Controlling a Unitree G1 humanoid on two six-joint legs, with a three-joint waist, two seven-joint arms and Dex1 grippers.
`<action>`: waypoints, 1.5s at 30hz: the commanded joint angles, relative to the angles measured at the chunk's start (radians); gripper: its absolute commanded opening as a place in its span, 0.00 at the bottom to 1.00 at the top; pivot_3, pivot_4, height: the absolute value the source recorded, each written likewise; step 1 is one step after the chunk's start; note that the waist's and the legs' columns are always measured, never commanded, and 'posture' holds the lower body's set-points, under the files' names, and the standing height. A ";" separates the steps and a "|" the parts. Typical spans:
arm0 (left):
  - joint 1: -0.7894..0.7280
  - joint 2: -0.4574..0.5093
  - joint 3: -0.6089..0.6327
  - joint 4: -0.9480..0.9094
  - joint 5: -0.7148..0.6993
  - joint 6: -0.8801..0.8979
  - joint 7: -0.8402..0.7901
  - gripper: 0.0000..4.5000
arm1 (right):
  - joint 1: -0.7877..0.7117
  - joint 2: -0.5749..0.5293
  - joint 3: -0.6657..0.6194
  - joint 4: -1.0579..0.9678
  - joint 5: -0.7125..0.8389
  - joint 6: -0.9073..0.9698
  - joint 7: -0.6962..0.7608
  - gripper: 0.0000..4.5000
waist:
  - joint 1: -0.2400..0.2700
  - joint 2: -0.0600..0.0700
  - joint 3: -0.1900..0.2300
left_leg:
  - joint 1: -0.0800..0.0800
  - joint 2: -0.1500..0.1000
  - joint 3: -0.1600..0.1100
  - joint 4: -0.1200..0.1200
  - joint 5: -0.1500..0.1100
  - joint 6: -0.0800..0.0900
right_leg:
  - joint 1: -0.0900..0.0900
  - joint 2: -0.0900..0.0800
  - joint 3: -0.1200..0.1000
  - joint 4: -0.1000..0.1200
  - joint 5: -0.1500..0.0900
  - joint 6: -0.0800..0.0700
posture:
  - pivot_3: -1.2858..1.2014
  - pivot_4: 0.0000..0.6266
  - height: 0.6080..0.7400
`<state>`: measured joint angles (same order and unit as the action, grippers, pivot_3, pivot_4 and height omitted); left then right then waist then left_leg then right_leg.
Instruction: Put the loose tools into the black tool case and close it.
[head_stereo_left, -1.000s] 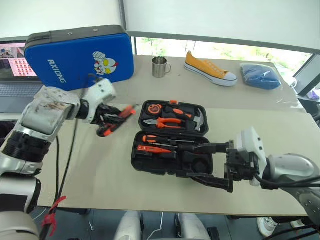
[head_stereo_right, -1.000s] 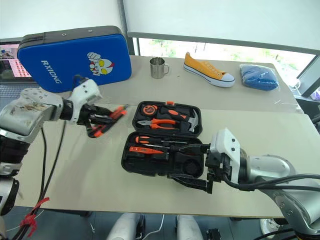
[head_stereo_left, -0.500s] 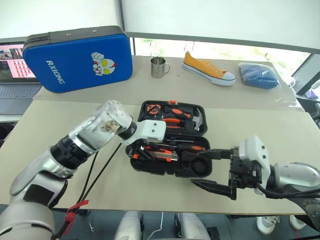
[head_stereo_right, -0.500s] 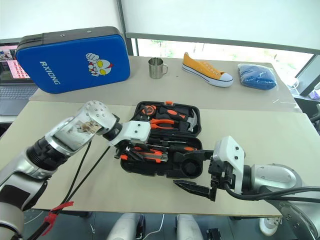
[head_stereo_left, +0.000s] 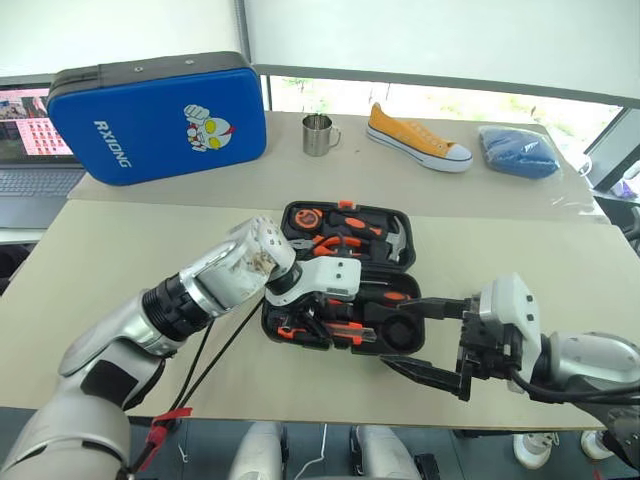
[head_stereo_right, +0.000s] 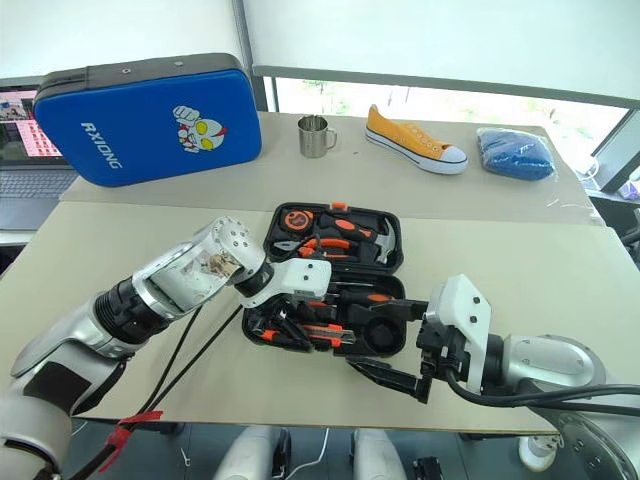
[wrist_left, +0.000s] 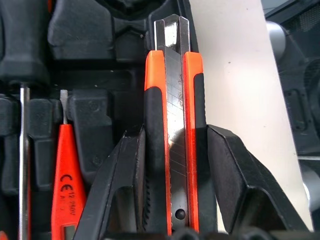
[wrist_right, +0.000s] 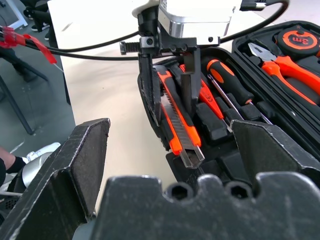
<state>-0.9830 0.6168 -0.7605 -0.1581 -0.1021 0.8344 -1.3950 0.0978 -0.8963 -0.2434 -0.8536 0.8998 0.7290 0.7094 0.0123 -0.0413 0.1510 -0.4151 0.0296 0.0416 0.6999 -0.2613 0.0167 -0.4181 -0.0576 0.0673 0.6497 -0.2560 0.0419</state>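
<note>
While the left gripper (wrist_left: 170, 165) clamped the utility knife (wrist_left: 173, 125) right over the black tool case (head_stereo_left: 395, 345), blade running along its front slot, the right gripper (head_stereo_left: 425, 340) just hung wide open nearby.

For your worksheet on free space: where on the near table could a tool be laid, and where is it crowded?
Bare tabletop lies left of the black case, and more between the case and the table's right edge. It is crowded at the case's near half, where the left pincer holds the knife and the open right pincer stands close.
</note>
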 joint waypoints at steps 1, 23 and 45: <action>0.006 0.018 -0.033 0.035 0.061 -0.032 0.016 0.31 | -0.011 0.002 -0.020 -0.018 0.021 -0.012 -0.007 1.00 | 0.000 0.000 0.000 | 0.000 0.000 0.000 0.000 0.000 0.000 | 0.000 0.000 0.000 0.000 0.000 0.000 | 0.52 0.24 0.99; 0.014 0.104 0.187 0.042 -0.113 0.005 -0.052 0.48 | -0.028 -0.004 -0.009 0.021 -0.005 -0.023 0.029 1.00 | -0.008 0.000 0.000 | 0.000 0.001 0.000 0.002 0.000 0.000 | -0.002 0.001 0.000 0.003 0.000 0.000 | 0.52 0.24 0.99; 0.115 0.089 0.089 0.031 0.014 -0.189 -0.074 0.01 | -0.031 -0.004 -0.028 0.005 0.021 -0.001 -0.004 1.00 | -0.001 0.000 0.000 | -0.001 0.000 0.000 0.003 0.000 0.000 | -0.002 0.000 0.001 0.004 0.000 0.000 | 0.52 0.24 0.99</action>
<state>-0.8810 0.7005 -0.6537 -0.1177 -0.1076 0.6512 -1.4583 0.0710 -0.8962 -0.2428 -0.8169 0.8920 0.7288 0.7133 0.0109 -0.0409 0.1506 -0.4159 0.0298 0.0415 0.7029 -0.2615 0.0172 -0.4197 -0.0572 0.0678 0.6540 -0.2560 0.0420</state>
